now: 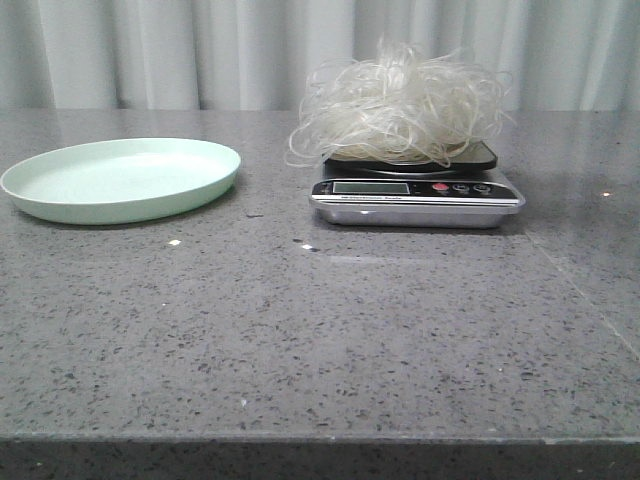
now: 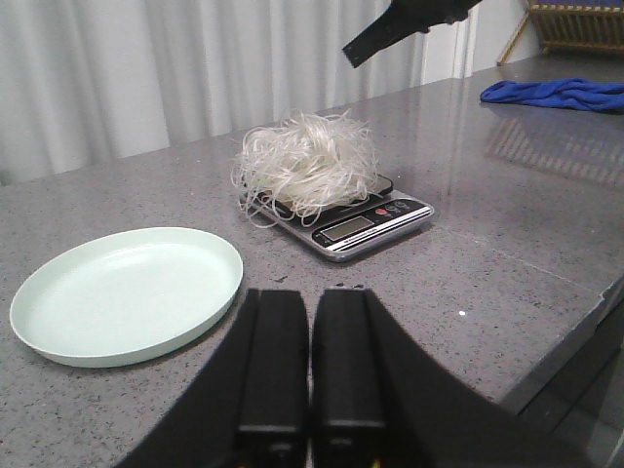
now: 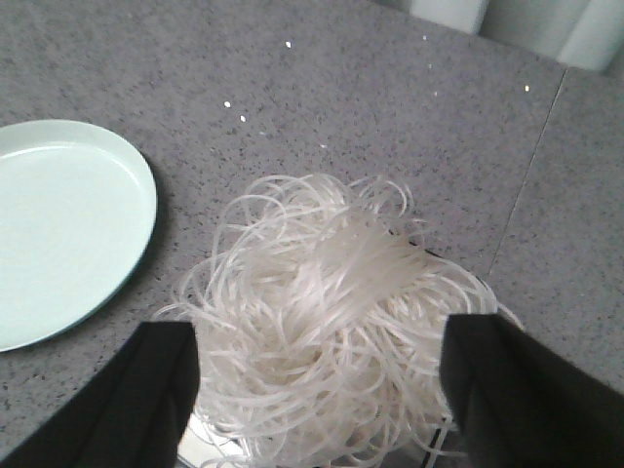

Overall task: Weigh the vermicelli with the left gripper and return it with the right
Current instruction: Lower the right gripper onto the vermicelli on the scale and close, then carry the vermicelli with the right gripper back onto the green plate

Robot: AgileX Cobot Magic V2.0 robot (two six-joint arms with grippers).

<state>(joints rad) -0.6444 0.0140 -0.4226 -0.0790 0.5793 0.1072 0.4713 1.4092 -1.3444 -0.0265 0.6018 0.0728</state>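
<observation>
The vermicelli (image 1: 400, 100) is a fluffy whitish tangle piled on a small silver and black kitchen scale (image 1: 415, 195) at the table's middle right. The pale green plate (image 1: 120, 178) sits empty to its left. No gripper shows in the front view. My left gripper (image 2: 310, 302) is shut and empty, held back above the table's near side, facing the plate (image 2: 127, 292) and the vermicelli (image 2: 307, 161). My right gripper (image 3: 320, 330) is open wide above the vermicelli (image 3: 331, 312), one finger on each side. One of its fingers (image 2: 390, 29) shows above the scale in the left wrist view.
A blue cloth (image 2: 556, 91) lies far off to the right on the table, with a wooden rack (image 2: 580, 24) behind it. A pale curtain (image 1: 200, 50) hangs behind the table. The table's front edge (image 1: 320, 437) is near.
</observation>
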